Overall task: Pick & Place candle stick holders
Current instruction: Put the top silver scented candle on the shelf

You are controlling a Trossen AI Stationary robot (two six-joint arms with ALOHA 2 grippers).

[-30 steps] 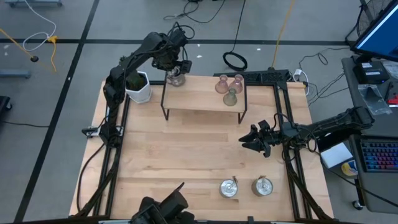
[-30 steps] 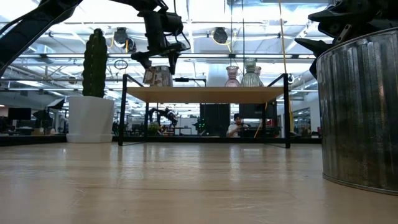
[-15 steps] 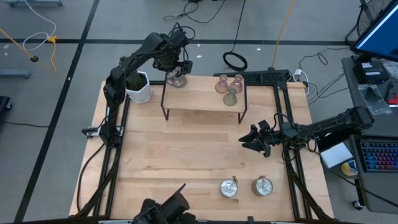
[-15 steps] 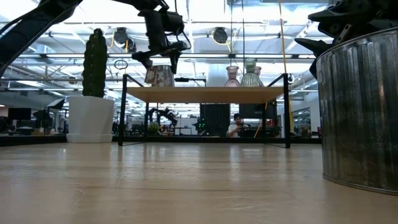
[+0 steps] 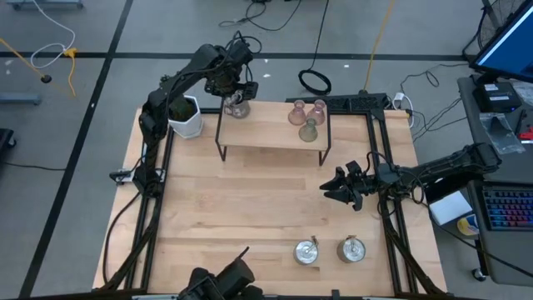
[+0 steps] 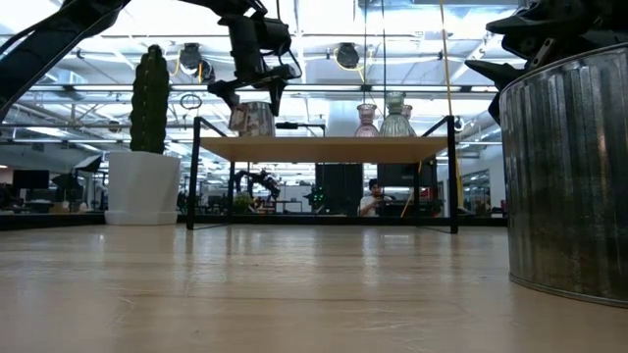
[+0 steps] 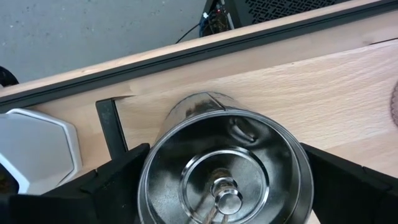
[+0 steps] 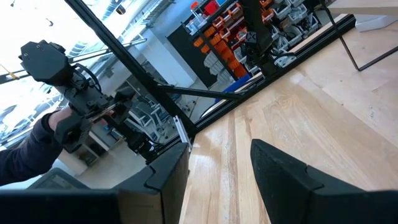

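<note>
Fingers (image 7: 118, 171) of left end effector (image 5: 236, 102) have widened around silver holder (image 7: 224, 168).

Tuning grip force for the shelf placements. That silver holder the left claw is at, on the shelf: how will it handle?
The silver holder looks like rigid, polished metal, so probably slippery against the left claw. It's squat and wide, so it's unlikely to tip on the shelf, though its round wall could roll if laid over. Likely light: it appears hollow.

Left gripper (image 6: 253, 96) straddles a silver holder (image 6: 252, 119) on the raised shelf (image 6: 324, 148).
</note>
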